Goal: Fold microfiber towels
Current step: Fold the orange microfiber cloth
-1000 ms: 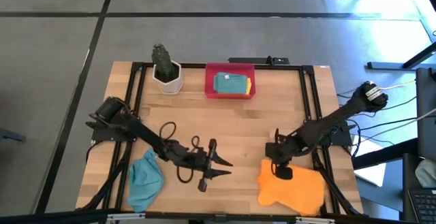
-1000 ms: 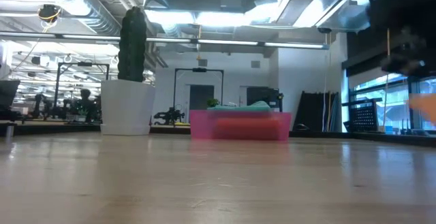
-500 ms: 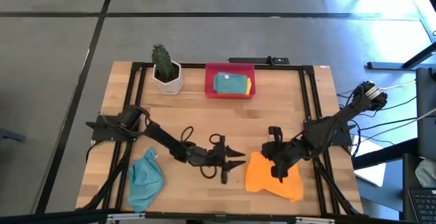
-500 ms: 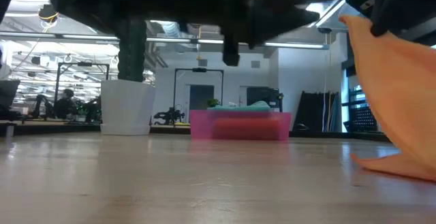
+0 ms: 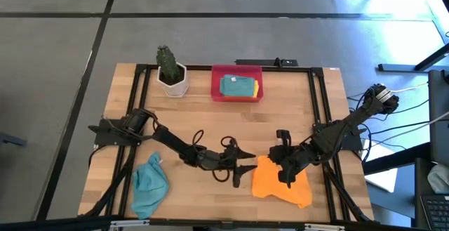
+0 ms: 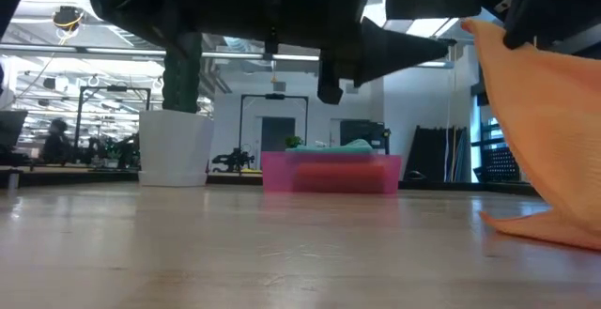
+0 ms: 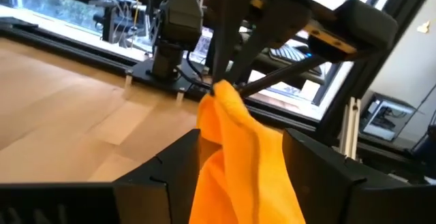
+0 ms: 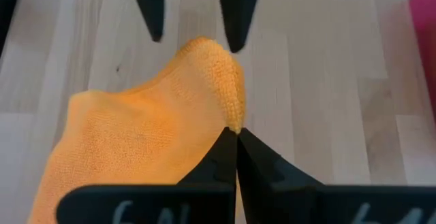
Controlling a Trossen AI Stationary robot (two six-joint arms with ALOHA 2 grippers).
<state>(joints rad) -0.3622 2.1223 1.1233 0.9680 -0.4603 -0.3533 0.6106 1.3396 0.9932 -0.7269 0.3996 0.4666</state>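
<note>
Teal towel lies crumpled at the left front of the wooden table, well apart from both claws.

Left arm reaches from the left edge toward centre. Left claw has its fingers spread apart, holding nothing, tips just beside the near edge of the orange towel. In the left wrist view the orange cloth stands between the two dark fingers; whether either one touches it I cannot tell.

Back row, left to right: cactus in a white pot, then the red tray holding folded towels, teal on top with yellow showing at one side.

Orange towel sits right of centre near the front edge. One corner is lifted; the rest drapes down onto the table.

Right claw is clamped on that raised corner; in the right wrist view its fingertips meet with the orange edge pinched between them. Right arm comes in from the right edge of the table.
</note>
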